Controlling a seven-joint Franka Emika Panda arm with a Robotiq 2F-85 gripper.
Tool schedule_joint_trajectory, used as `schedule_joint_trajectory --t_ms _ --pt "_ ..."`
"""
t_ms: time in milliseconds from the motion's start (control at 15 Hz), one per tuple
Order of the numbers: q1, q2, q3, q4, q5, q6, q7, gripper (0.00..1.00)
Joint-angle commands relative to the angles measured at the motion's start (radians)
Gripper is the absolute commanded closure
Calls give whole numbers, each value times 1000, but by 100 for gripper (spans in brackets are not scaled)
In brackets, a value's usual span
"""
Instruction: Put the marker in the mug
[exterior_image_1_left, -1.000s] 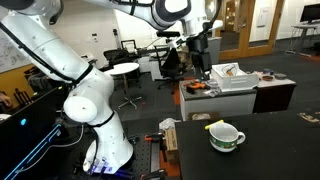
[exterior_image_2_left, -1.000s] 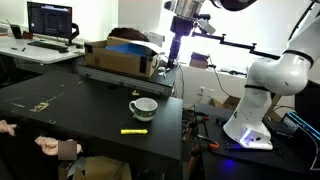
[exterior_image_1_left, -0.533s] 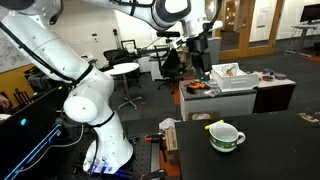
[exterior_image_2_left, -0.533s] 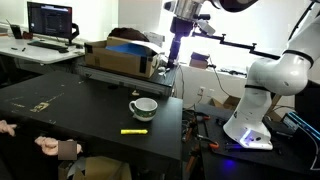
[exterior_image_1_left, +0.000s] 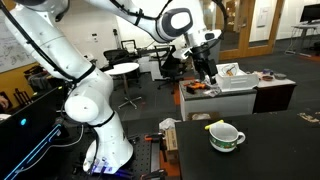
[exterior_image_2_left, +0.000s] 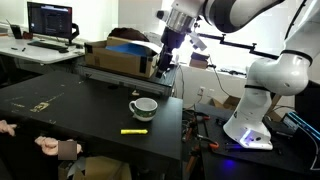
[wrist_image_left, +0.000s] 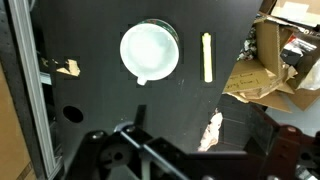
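1. Marker (exterior_image_2_left: 134, 131), a short yellow one, is lying flat on the black counter (exterior_image_2_left: 60, 100), near the edge that faces the robot's base.
2. It is resting close to the mug (exterior_image_2_left: 143, 108) without touching it. In the wrist view a strip of bare counter is showing between the two.
3. The mug, white with a green pattern, is standing upright near that same edge. Its inside is looking white and empty from above.
4. The gripper (exterior_image_2_left: 163, 69) is hanging in the air well above the counter and holding nothing. It is hovering high over the counter, near the mug.
5. Its jaws are showing only as dark, blurred shapes in both exterior views and in the wrist view, but they are standing fully open.
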Motion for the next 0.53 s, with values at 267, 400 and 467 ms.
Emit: schedule_joint_trajectory --t_ms 267,400,467 --pt "62 202 -23 26 32 192 -181 0" --pt "68 255 -32 49 65 188 -219 0" --pt "69 275 -34 58 79 175 -234 0"
